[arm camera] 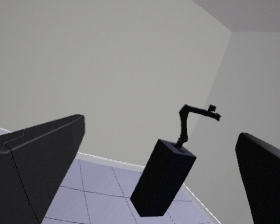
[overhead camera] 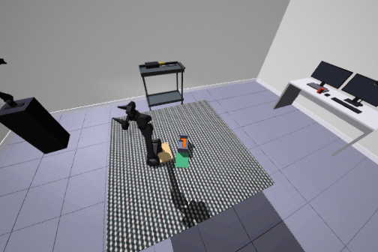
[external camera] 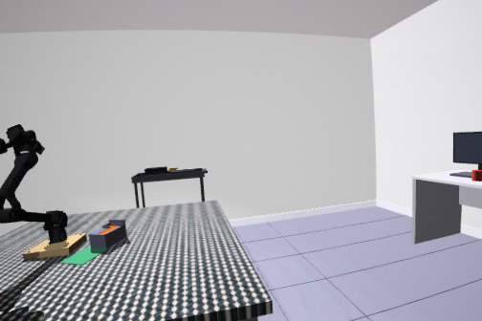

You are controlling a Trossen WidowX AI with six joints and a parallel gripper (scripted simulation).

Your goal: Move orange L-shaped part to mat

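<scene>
The hand [overhead camera: 115, 112] [external camera: 17, 138] [arm camera: 163, 133] is opened wide, with nothing pinched between the fingers, and in the wrist view it's pointed off at the wall and a black pedestal [overhead camera: 33, 129] [arm camera: 163, 180] with another arm on it. It's held up high, well apart from the tray, so no contact there at all. The black arm [overhead camera: 148, 136] [external camera: 17, 181] is stretched up and out away from its tan base board [overhead camera: 167, 154] [external camera: 76, 244]

The orange L-shaped part [overhead camera: 184, 142] [external camera: 111, 228] is seated down in the pocket of the grey tray [overhead camera: 182, 148] [external camera: 98, 241], framed by the tray's walls. Whether its top is dead level with the rim can't be told. The green mat [overhead camera: 182, 160] [external camera: 81, 257] is laid flat right by one end of the tray, just beside the base board, so that side is kinda tight. More room is left on the tray's other long side, where a wide stretch of checkered bench [overhead camera: 220, 169] [external camera: 186, 267] is seen before the edge. The cart [overhead camera: 175, 70] [external camera: 168, 179] and white desk [overhead camera: 371, 117] [external camera: 431, 178] are set well beyond the bench edges
</scene>
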